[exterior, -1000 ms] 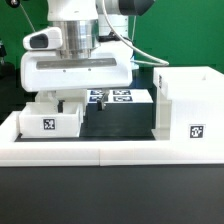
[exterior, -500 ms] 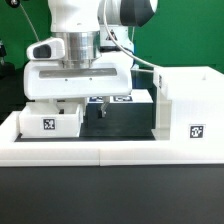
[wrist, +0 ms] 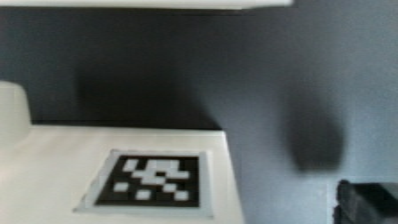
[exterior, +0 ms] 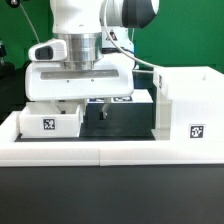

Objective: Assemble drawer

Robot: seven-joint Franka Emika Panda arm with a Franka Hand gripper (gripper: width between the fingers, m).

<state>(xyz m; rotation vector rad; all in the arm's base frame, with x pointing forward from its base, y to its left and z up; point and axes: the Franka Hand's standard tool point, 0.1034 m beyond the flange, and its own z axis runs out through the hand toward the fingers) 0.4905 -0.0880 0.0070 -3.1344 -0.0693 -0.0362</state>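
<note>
My gripper hangs low over the black table, astride the right wall of a small white tray with a tag on its front. The jaws stand wide apart and hold nothing; one dark finger shows right of the tray, the other reaches down inside it. The tall white box housing stands at the exterior view's right, tag on its front. In the wrist view a white surface with a square tag lies close below, and one dark fingertip shows at the edge. I cannot make out a second tray.
The low white wall runs along the table's front. The marker board lies behind the gripper, mostly covered by the hand. A strip of bare black table lies between tray and housing.
The hand has come down a little and now covers more of the marker board's tags. Tray and housing have not moved. Little changed in the last half second.
</note>
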